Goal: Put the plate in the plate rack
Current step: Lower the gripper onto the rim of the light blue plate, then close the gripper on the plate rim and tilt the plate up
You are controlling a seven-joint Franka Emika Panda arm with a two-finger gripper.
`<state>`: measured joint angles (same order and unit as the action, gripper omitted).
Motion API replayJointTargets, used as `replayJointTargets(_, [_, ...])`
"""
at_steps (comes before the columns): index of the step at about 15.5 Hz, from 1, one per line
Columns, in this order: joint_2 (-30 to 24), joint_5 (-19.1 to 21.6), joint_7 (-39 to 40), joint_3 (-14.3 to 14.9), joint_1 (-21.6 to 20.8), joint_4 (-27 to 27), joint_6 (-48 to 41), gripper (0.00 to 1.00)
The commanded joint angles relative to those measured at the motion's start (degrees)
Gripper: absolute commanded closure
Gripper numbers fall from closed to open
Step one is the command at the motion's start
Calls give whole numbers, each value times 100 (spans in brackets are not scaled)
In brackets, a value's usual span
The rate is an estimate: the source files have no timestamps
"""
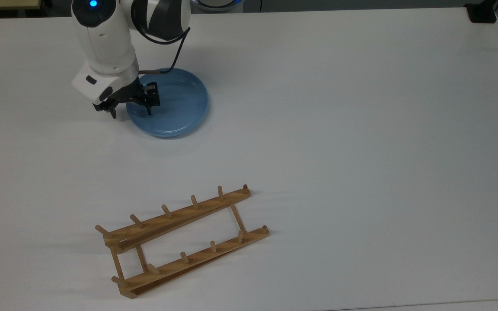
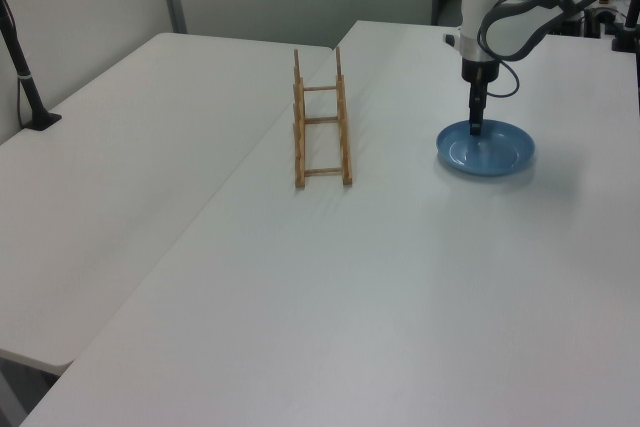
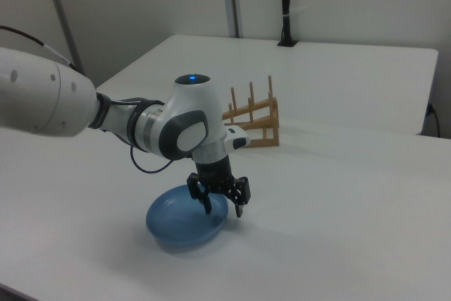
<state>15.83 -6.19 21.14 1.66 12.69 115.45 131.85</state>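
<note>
End effector (image 1: 130, 111) spread wide — straddling plate (image 1: 175, 103) rim.

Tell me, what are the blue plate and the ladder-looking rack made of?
The plate looks like glazed ceramic or shiny plastic: smooth light blue, with glare on it in the left view. The plate rack looks like bare, matte wood: light brown rails and round pegs.

The plate (image 1: 175, 106) lies on the table (image 1: 361, 129), well apart from the plate rack (image 1: 180, 242).
</note>
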Motion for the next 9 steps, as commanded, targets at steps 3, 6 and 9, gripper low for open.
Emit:
replayJointTargets(3, [-28,-23,-145,36,-12,21,95,87])
replayJointTargets(6, [-28,-23,-145,36,-30,13,104,100])
replayJointTargets(9, [-72,-23,-145,28,-65,-5,104,100])
